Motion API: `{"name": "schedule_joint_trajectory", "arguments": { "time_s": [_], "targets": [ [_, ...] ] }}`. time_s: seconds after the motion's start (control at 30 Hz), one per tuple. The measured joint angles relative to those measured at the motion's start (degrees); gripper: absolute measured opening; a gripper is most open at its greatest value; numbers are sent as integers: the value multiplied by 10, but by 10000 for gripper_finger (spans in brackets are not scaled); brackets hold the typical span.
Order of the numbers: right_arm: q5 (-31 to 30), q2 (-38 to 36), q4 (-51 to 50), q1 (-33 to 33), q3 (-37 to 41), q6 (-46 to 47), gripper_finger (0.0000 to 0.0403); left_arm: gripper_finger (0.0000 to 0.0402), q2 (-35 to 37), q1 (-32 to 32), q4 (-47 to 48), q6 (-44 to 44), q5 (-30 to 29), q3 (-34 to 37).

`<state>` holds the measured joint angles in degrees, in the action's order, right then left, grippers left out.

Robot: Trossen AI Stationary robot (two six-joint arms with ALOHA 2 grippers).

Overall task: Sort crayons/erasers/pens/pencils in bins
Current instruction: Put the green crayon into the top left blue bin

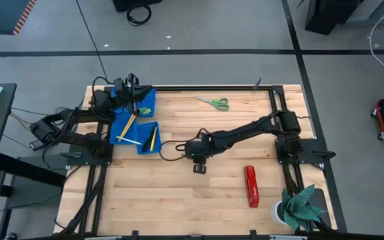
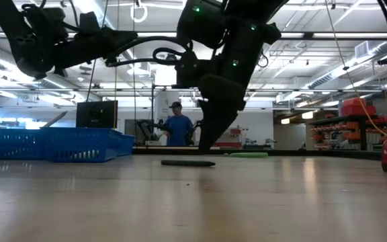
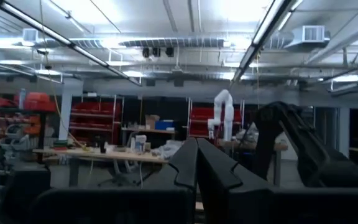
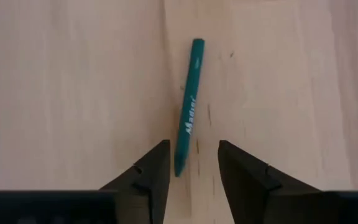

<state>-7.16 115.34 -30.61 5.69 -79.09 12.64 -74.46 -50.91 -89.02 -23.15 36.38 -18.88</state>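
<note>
A green crayon (image 4: 188,107) lies flat on the bare wooden table (image 1: 179,193), near the middle of the board. In the right wrist view its near tip sits between the two dark fingers (image 4: 151,177) of the right gripper (image 4: 192,168), which stand apart with a clear gap on either side of the stick; neither finger touches it. From above, the right gripper (image 1: 199,164) points down at the table's centre at the end of its long outstretched arm, and the crayon itself is hidden beneath it. In the low view the crayon (image 2: 188,163) shows as a thin dark stick lying on the tabletop just below the lowered right gripper (image 2: 210,138).

To the left, the blue bins (image 1: 133,123) cluster at the table's left edge. One holds an orange pencil (image 1: 127,127) lying beside a white one (image 1: 129,141); the bin nearest the centre holds a yellow pencil (image 1: 151,137).

The left gripper (image 1: 133,93) is raised over the far bins. In its own wrist view the left gripper (image 3: 197,163) has its fingers pressed together with nothing between them, aimed out at the room.

Elsewhere on the table lie green-handled scissors (image 1: 213,102) near the far edge and a red stapler (image 1: 251,186) toward the near right. A potted plant (image 1: 298,207) stands at the near right corner. Beyond the table, a person (image 2: 177,126) stands in the room.
</note>
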Motion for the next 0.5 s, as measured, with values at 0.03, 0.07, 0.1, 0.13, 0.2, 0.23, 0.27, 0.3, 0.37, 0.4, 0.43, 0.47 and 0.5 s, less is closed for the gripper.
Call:
{"name": "schedule_joint_trajectory", "arguments": {
  "time_s": [0.03, 0.07, 0.1, 0.13, 0.2, 0.23, 0.27, 0.3, 0.37, 0.4, 0.43, 0.47, 0.5],
  "targets": [
    [11, -1, 2, -2, 0, 0, 141, 15, 0, 1, 2, 0, 6, -1],
    [24, -2, 3, -5, 0, 1, 139, 14, 0, 1, 4, 0, 12, -3],
    [32, -1, -1, -9, 0, 3, 137, 13, 0, 1, 4, 0, 18, -5],
    [39, 3, -6, -11, 0, 6, 134, 12, 0, 1, 3, -3, 24, -6],
    [54, 14, -6, -15, 0, 10, 128, 13, 0, 1, 3, -5, 30, -6],
    [58, 20, -6, -15, 0, 12, 125, 14, 0, 1, 4, -5, 30, -6],
    [61, 24, -3, -14, 0, 12, 123, 16, 0, 1, 7, -4, 32, -6],
    [62, 27, 0, -12, 0, 12, 121, 17, 0, 1, 13, -1, 33, -6],
    [57, 30, 4, -7, -1, 12, 119, 19, 0, 1, 20, 2, 33, -6],
    [54, 30, 5, -4, -1, 12, 119, 19, 0, 1, 22, 3, 33, -6],
    [48, 30, 4, -2, -1, 13, 119, 18, 0, 1, 23, 7, 34, -6],
    [41, 30, 4, 1, -1, 13, 119, 16, 0, 1, 24, 12, 36, -6],
    [35, 30, 4, 2, -1, 13, 118, 14, 0, 1, 24, 14, 39, -6]
  ]
}}
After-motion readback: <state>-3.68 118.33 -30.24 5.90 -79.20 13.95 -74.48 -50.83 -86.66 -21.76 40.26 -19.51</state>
